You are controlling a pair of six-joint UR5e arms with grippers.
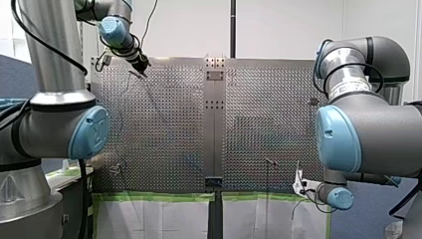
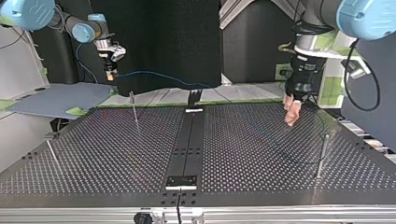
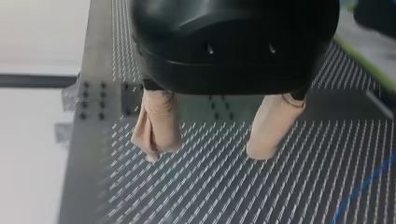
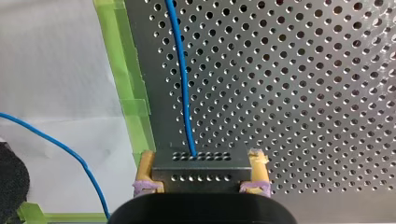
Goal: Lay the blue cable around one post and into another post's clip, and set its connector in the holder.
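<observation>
Table: perforated metal table (image 2: 261,154) with a dark centre strip; green tape (image 4: 133,112) runs along one edge.
Left gripper: my left gripper (image 3: 205,153) hangs high over the table. Its beige-padded fingers (image 3: 156,123) are spread, with nothing between them.
Right gripper: my right gripper (image 4: 201,171) is out past the taped edge. Its yellow-padded fingers pinch the connector by its two sides.
Blue cable: the blue cable (image 4: 183,84) leaves the connector and runs slack over the table. It passes beside my left gripper without touching it.
Connector: the connector (image 4: 201,162) is a grey block with rows of small holes, not yet in any holder.
Posts: three thin upright posts show, two on my right gripper's half of the table and one (image 2: 322,156) on my left gripper's half. The clips are too small to tell.
Risk: the slack could catch the wrong post as the connector travels. A tug on the cable could twist the block in its side pinch. The spread fingers could scrape the table when coming down to the thin cable.
Writing: none readable.
</observation>
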